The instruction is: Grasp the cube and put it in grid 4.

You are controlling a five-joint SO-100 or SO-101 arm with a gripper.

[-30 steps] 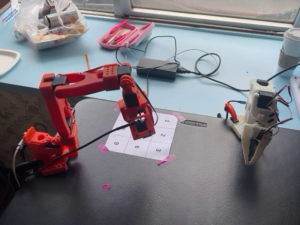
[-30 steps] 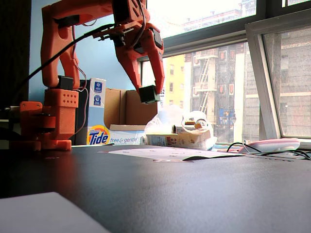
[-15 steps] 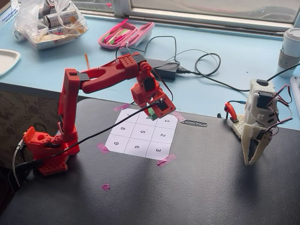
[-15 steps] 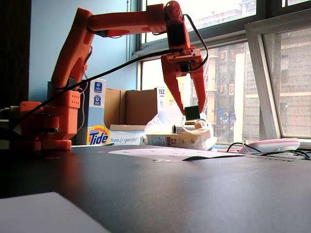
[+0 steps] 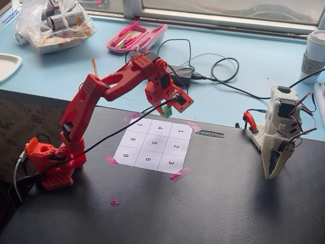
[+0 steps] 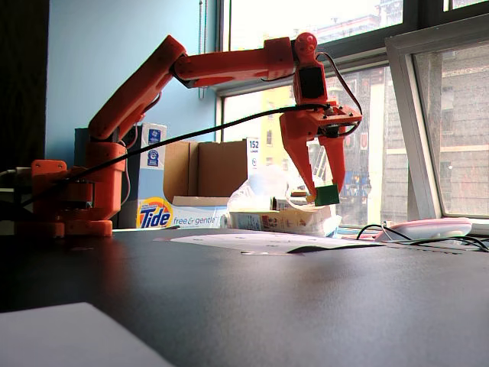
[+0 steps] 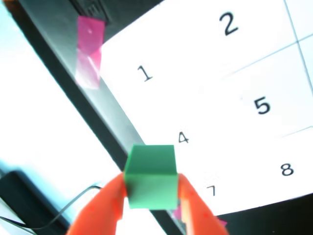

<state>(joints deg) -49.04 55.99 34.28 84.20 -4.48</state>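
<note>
Red gripper [image 7: 150, 196] fingers pinch the green cube [image 7: 150, 176] by two opposite sides, and in a fixed view the cube [image 6: 327, 195] hangs in the air well above the numbered paper sheet [image 5: 152, 146]. Grasping looks done; what remains is lowering the cube onto grid 4 [image 5: 160, 128] and letting go. Grid 4 is partly covered by the cube in the wrist view, and glare washes out the sheet's far edge there.
</note>
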